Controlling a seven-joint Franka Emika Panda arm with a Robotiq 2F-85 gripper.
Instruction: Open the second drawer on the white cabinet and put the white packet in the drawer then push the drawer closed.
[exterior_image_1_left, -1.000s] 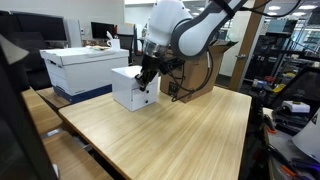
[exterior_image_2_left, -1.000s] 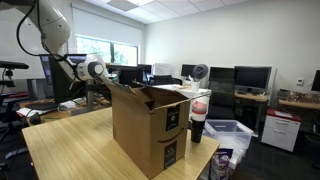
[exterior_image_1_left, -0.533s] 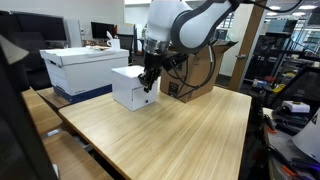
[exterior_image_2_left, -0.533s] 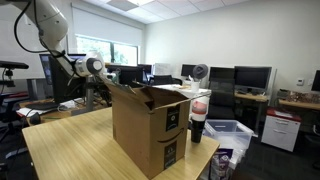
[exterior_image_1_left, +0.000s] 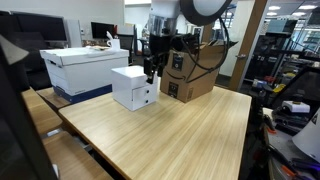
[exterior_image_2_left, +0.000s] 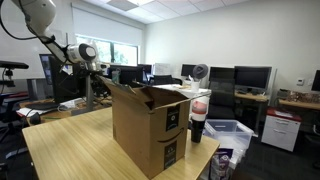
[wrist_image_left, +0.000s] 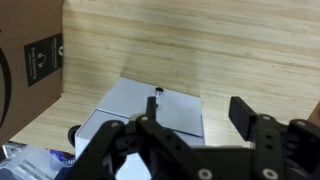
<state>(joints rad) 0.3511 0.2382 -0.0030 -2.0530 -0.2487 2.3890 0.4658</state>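
Above the white cabinet (exterior_image_1_left: 131, 86), drawer contents out of sight, the end effector (exterior_image_1_left: 151, 74) wide apart and empty.

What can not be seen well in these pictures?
White packet: not made out in any view.
Second drawer: too small on the white cabinet in an exterior view; open or shut unclear.
Same cabinet: unseen in an exterior view, apparently behind the cardboard box.
Gripper: dark, small; jaws unclear.
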